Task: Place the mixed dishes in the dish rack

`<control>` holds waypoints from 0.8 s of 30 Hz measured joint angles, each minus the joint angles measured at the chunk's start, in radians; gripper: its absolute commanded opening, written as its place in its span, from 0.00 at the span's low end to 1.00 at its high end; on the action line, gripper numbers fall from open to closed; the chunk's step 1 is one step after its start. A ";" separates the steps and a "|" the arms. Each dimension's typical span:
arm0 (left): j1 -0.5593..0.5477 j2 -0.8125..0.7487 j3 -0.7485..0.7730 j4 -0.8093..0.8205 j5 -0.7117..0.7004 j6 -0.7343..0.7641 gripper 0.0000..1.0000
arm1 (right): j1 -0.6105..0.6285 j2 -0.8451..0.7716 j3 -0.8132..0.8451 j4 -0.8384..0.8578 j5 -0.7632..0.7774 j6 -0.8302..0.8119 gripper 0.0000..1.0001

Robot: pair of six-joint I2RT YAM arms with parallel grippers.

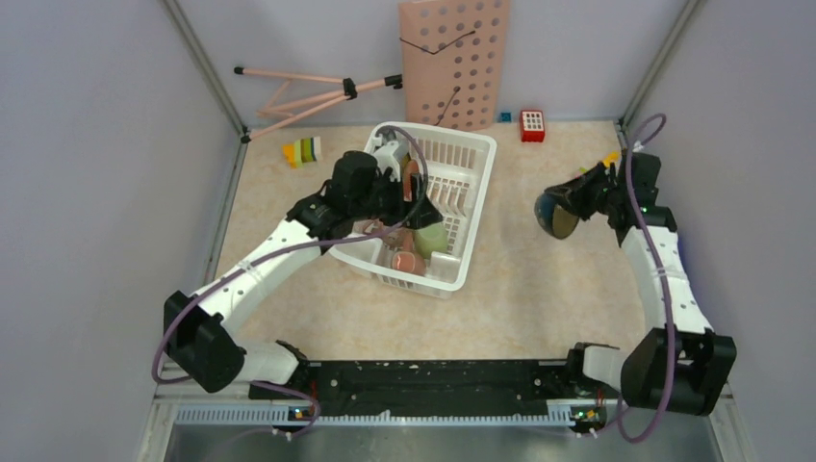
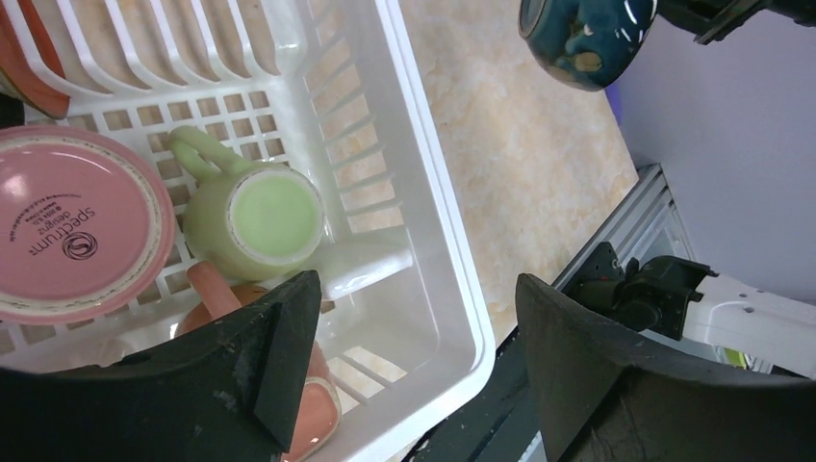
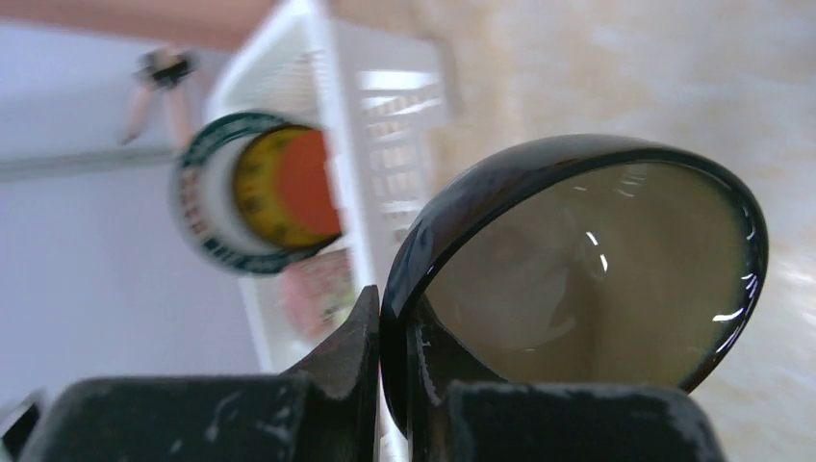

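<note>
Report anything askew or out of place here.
The white slotted plastic dish rack sits skewed, turned at an angle to the beige table. The right gripper holds the dark bluish glazed bowl on edge in the air. Nothing looks spilled or broken.

A beige marbled table [image 1: 539,289] is enclosed by grey walls [image 1: 87,144]. At 12 o'clock a pink pegboard [image 1: 455,63] stands against the back wall, with black cords across its face. At 11 o'clock a pink tripod [image 1: 308,91] lies on its side. Striped blocks [image 1: 303,151] sit at 10 o'clock. At 1 o'clock is a red block [image 1: 532,125] with white dots, and a tiny blue block [image 1: 504,117] just beside it.
</note>
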 measured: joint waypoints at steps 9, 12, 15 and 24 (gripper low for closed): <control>0.077 -0.038 -0.034 0.180 0.175 -0.107 0.83 | 0.024 -0.114 -0.116 0.759 -0.446 0.320 0.00; 0.161 -0.032 -0.095 0.371 0.305 -0.279 0.84 | 0.049 -0.089 -0.134 0.998 -0.521 0.445 0.00; 0.222 0.007 -0.146 0.609 0.396 -0.491 0.87 | 0.080 -0.047 -0.154 1.271 -0.554 0.590 0.00; 0.215 0.262 -0.173 1.363 0.404 -1.254 0.85 | 0.239 0.176 -0.129 1.865 -0.524 0.910 0.00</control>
